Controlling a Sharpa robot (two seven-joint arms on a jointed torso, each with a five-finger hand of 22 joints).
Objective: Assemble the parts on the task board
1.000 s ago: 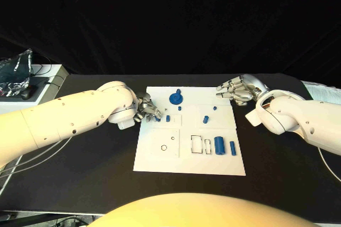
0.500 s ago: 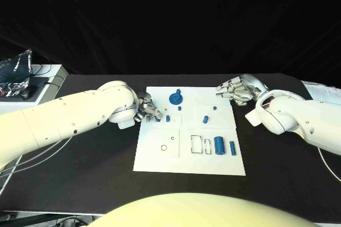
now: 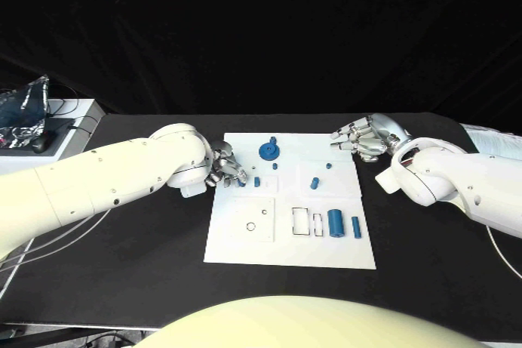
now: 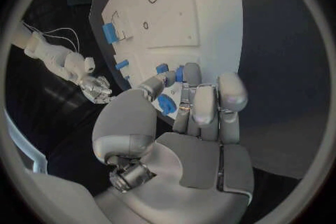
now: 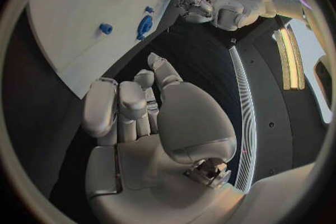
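The white task board (image 3: 292, 246) lies mid-table. My left hand (image 3: 226, 170) sits at its left edge, with thumb and fingertips (image 4: 189, 70) around a small blue part (image 3: 256, 183) lying on the board. Whether they pinch it is unclear. A blue gear-like part (image 3: 268, 150) stands just beyond that hand. My right hand (image 3: 364, 139) hovers off the board's far right corner, fingers curled in on nothing (image 5: 133, 106). Other blue parts: a short peg (image 3: 314, 183), a cylinder (image 3: 336, 223) and a thin bar (image 3: 356, 227).
Two tiny blue pieces (image 3: 275, 166) (image 3: 327, 166) sit on the board's far half. Outlined slots (image 3: 308, 220) and a small hole (image 3: 250, 227) mark its near half. A white box with cables (image 3: 54, 129) stands at the table's far left.
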